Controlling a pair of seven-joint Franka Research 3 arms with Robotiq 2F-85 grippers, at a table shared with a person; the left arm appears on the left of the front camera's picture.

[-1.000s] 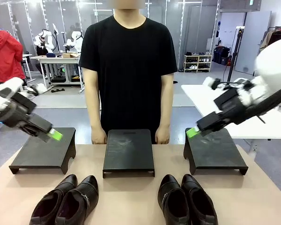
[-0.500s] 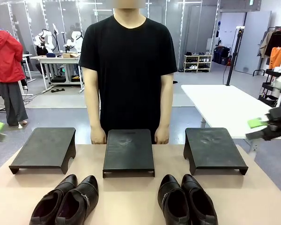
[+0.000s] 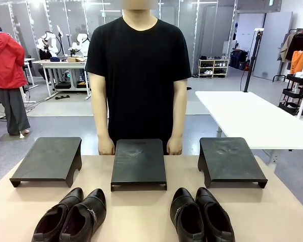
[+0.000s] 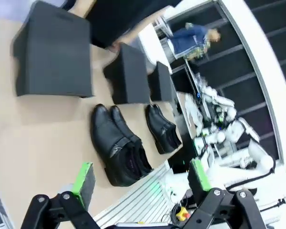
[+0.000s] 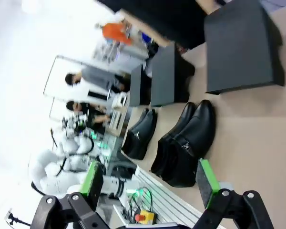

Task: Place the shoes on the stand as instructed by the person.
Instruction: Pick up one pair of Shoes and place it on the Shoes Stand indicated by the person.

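while the shoes (image 3: pixel 86 218) sit on the table (image 3: pixel 141 214) (in front of the stands (image 3: pixel 139 162)) | left gripper (image 4: pixel 140 174) spread | right gripper (image 5: pixel 148 175) spread

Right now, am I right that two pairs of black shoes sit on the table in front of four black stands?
Three black stands, not four, as the front view shows; the two pairs of black shoes do sit on the table before them.
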